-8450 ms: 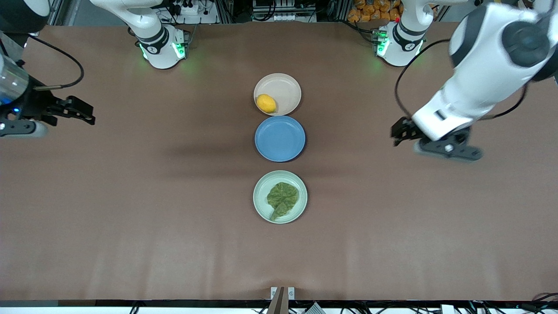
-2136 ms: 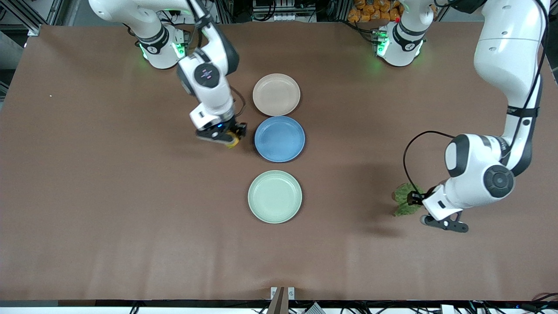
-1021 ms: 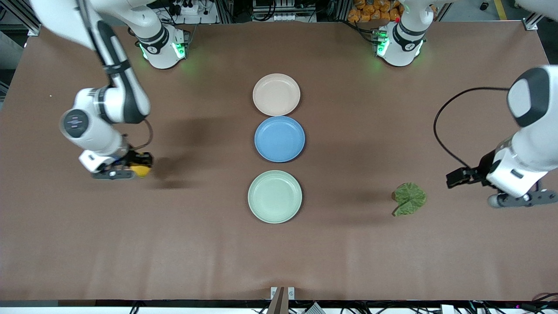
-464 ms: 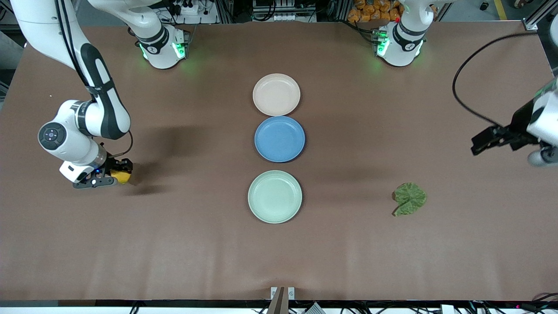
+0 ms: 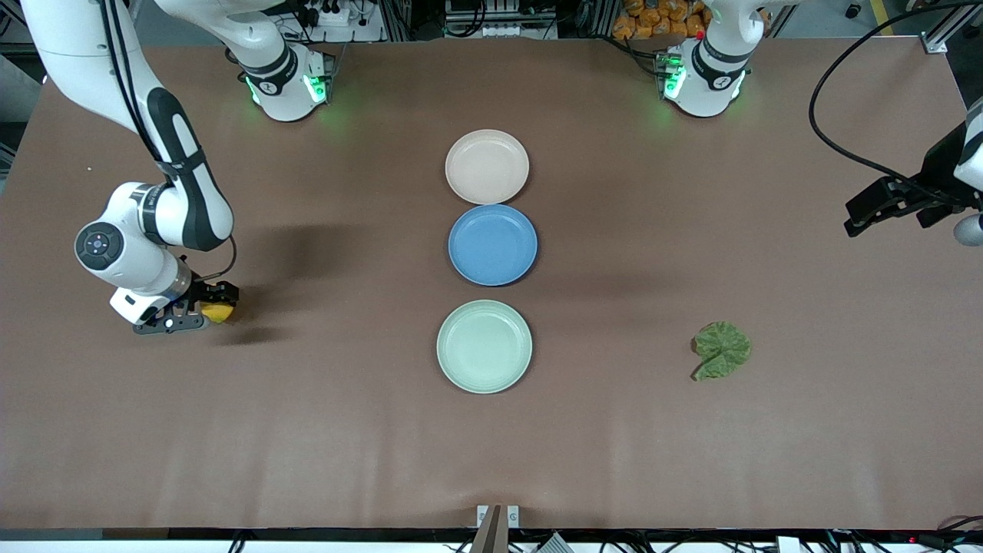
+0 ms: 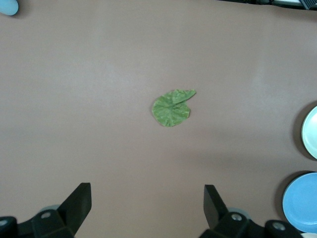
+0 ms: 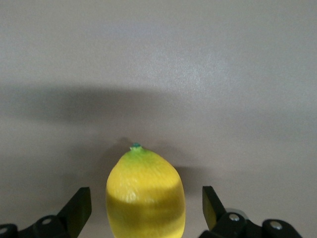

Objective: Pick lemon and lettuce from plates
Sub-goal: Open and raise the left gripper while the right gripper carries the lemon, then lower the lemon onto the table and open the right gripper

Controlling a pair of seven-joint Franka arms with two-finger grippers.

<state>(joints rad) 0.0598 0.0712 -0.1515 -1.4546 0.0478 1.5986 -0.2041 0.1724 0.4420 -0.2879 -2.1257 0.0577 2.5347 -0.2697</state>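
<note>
Risk: lemon (image 7: 145, 191) sits low between the spread fingers of the right gripper (image 5: 201, 309), gaps both sides, so it may roll off along the surface (image 5: 307, 430) once clear. Left gripper (image 5: 883, 206) spread, empty, raised well apart from lettuce (image 6: 172, 107) lying flat on surface. Cream plate (image 5: 487, 167), mint plate (image 5: 484, 346) and blue plate (image 5: 492, 244) all empty.

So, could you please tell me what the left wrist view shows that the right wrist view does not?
Only the left wrist view shows the lettuce lying flat on the table, plus the edges of the green plate and blue plate. Only the right wrist view shows the lemon between the open right end effector's fingers. Both share brown table and an open end effector; the left end effector is empty.
</note>
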